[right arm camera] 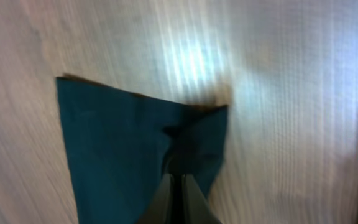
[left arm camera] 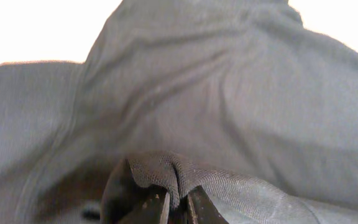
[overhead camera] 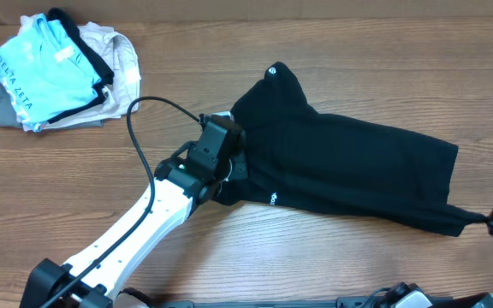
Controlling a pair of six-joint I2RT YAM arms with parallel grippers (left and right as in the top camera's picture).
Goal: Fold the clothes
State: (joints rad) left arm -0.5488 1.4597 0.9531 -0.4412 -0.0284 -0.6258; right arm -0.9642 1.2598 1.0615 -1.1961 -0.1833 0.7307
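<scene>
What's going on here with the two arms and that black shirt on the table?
Two robot arms are handling a black T-shirt that lies stretched out and a bit rumpled on the wooden table. The left gripper pinches a fold of fabric at the shirt's left edge, and the right gripper pinches its right corner. No neat fold is made yet. A pile of other clothes, with a light blue lettered shirt on top, sits apart at the far left.

You face a robot lab bench: wood-grain table, white arm with black cable at 7 o'clock, black shirt at 3 o'clock, clothes pile at 10 o'clock.
</scene>
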